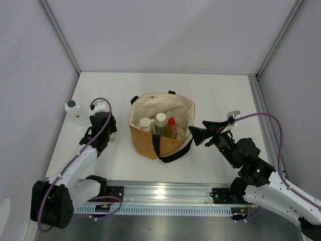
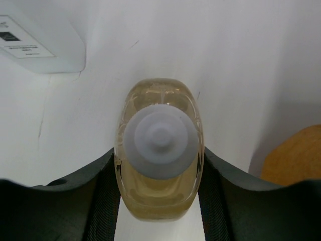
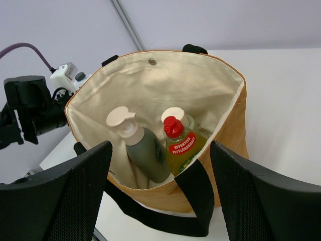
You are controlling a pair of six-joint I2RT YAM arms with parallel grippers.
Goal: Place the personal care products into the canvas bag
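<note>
The canvas bag (image 1: 150, 143) stands open mid-table. Inside it stand a grey-green bottle with a beige pump cap (image 3: 145, 150), a yellow bottle with a red cap (image 3: 183, 145) and a pale-capped bottle (image 3: 175, 114) behind them. Left of the bag, my left gripper (image 2: 159, 201) is shut on an amber oval bottle with a white cap (image 2: 159, 140), upright on the table, one finger against each side. A clear square bottle with a black cap (image 1: 75, 111) stands further left. My right gripper (image 1: 198, 134) hovers open just right of the bag, holding nothing.
The bag's black strap handles (image 1: 168, 153) hang down its near side onto the table. A white wall panel rises along the left edge, close to the clear bottle. A metal rail (image 1: 165, 193) runs along the near edge by the arm bases.
</note>
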